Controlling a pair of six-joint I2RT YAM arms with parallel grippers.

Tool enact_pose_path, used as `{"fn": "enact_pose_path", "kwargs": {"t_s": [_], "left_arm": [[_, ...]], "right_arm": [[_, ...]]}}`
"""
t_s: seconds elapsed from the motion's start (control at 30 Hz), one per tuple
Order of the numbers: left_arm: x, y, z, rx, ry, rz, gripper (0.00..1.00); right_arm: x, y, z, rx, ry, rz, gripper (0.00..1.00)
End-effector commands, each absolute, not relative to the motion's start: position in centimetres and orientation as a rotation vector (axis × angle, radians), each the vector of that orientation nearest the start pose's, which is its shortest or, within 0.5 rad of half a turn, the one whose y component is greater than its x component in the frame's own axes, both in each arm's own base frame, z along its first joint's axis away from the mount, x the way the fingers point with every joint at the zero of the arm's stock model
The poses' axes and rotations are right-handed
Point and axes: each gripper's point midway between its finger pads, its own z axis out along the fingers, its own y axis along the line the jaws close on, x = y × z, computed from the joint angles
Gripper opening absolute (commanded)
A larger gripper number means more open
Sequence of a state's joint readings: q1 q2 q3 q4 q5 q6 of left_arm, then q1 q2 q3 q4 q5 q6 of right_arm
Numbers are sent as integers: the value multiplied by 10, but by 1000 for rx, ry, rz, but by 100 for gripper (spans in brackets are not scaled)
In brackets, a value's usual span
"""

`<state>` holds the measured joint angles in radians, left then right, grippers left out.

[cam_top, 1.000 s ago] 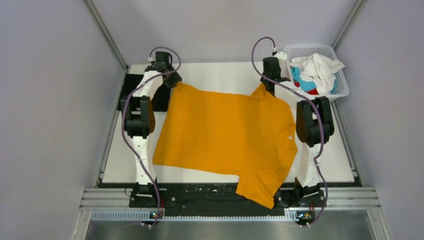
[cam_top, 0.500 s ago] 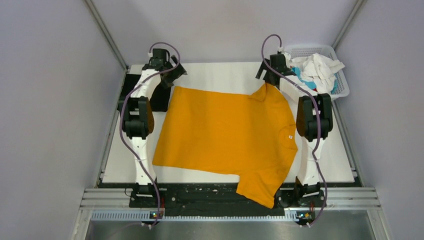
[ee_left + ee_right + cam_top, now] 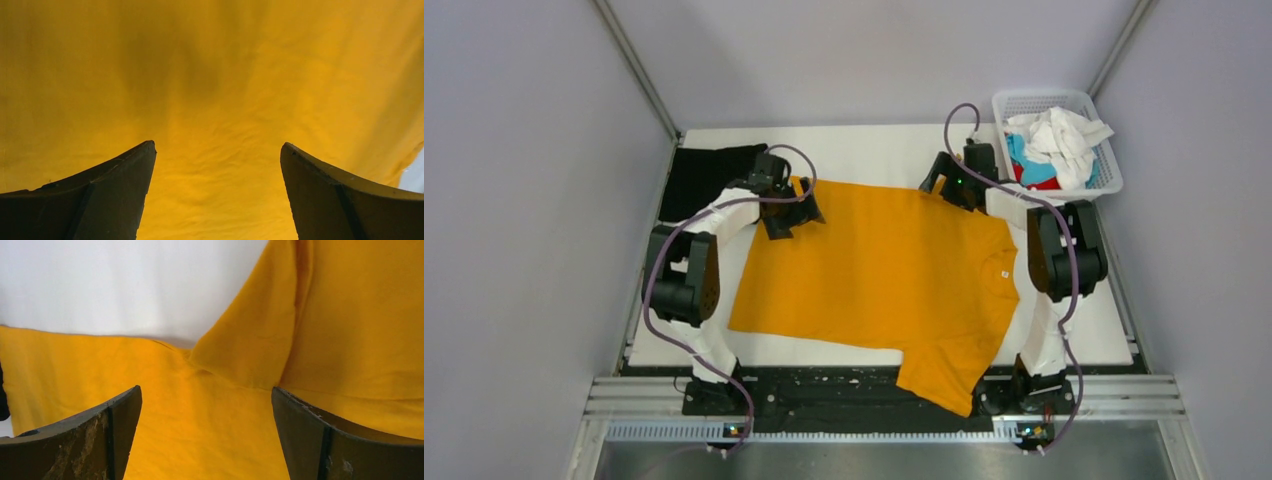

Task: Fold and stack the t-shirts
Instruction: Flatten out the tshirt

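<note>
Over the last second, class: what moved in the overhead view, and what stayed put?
The left gripper left the far corner of the orange t-shirt and swung right and nearer, open above the cloth, uncovering the black t-shirt. The right gripper came nearer from the sleeve tip, open over the sleeve. The orange t-shirt stayed spread flat; the basket unchanged.

Left pincer [image 3: 217,145] spread wide; right pincer [image 3: 206,388] likewise; both drawn back nearer.
</note>
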<state>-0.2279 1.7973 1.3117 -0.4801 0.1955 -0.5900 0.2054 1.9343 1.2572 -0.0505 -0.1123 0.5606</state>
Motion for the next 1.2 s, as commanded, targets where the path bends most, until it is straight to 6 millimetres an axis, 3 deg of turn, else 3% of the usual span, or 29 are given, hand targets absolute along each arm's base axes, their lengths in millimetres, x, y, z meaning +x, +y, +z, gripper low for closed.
{"fn": "enact_pose_path", "kwargs": {"t_s": [0.0,0.17,0.3,0.4,0.5,0.67,0.87,0.93,1.0,1.07,1.13,1.17], "left_arm": [[386,-141,74,-379,2616,-513,99],[367,-136,53,-398,2676,-487,99],[361,-132,44,-410,2697,-455,99],[357,-132,37,-410,2721,-452,99],[353,-130,31,-417,2746,-433,99],[346,-125,28,-424,2754,-407,99],[348,-122,38,-431,2714,-394,99],[350,-121,44,-432,2695,-389,99],[354,-120,52,-431,2673,-385,99],[359,-120,63,-433,2641,-389,99],[368,-120,75,-430,2606,-390,99],[373,-120,82,-428,2585,-387,99]], "right_arm": [[511,169,79,295,2210,620,99],[528,172,72,299,2227,584,98],[531,174,70,312,2193,584,98],[544,182,73,313,2118,620,98],[567,192,87,317,1998,671,97],[611,214,131,256,1808,687,97],[653,224,151,208,1798,610,97],[653,217,164,196,1814,549,97],[641,208,175,184,1851,492,97],[618,196,177,177,1915,433,97],[580,174,155,210,2048,334,98],[559,161,155,241,2091,278,98]]}}
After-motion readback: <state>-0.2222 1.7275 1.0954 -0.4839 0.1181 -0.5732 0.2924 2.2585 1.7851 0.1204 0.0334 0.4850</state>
